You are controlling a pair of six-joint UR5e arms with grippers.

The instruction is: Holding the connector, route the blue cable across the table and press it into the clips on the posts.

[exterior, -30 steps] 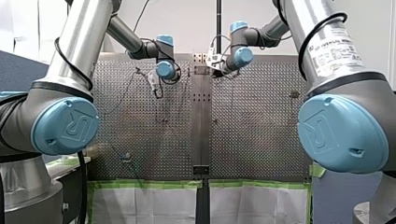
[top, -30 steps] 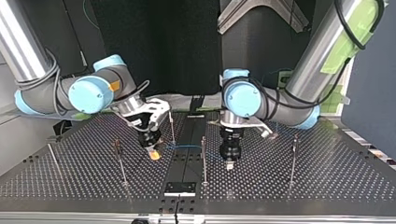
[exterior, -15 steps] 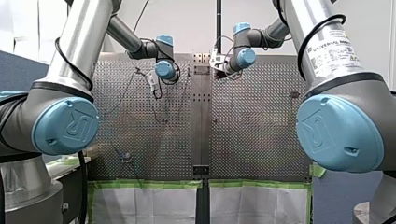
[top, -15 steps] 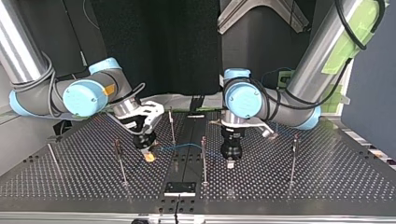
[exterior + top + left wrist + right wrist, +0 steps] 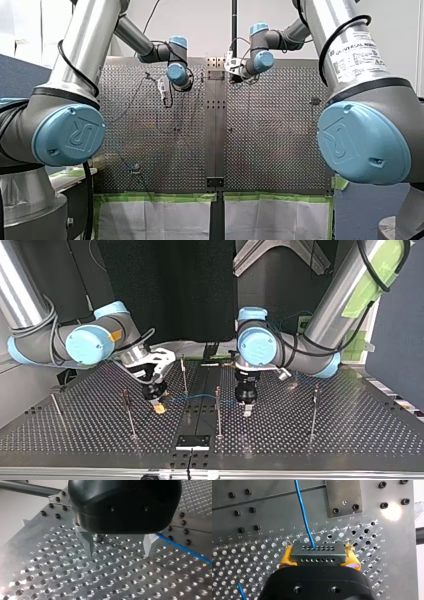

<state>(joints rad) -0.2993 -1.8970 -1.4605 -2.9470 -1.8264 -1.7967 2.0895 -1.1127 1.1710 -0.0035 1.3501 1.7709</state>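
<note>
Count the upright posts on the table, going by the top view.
5 posts, in the top view: far left, left of centre, further back near centre, centre front, right. The arms may hide more.

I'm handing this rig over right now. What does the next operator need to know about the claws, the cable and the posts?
My right claw is shut on the connector, yellow pads on either side, low over the table.
My left claw is open and empty, with the blue cable beside it.
The cable runs from the connector past the middle post.
Done: connector gripped. Whether any clip holds the cable cannot be told.
Left: route the cable across and press it into the clips.
</note>
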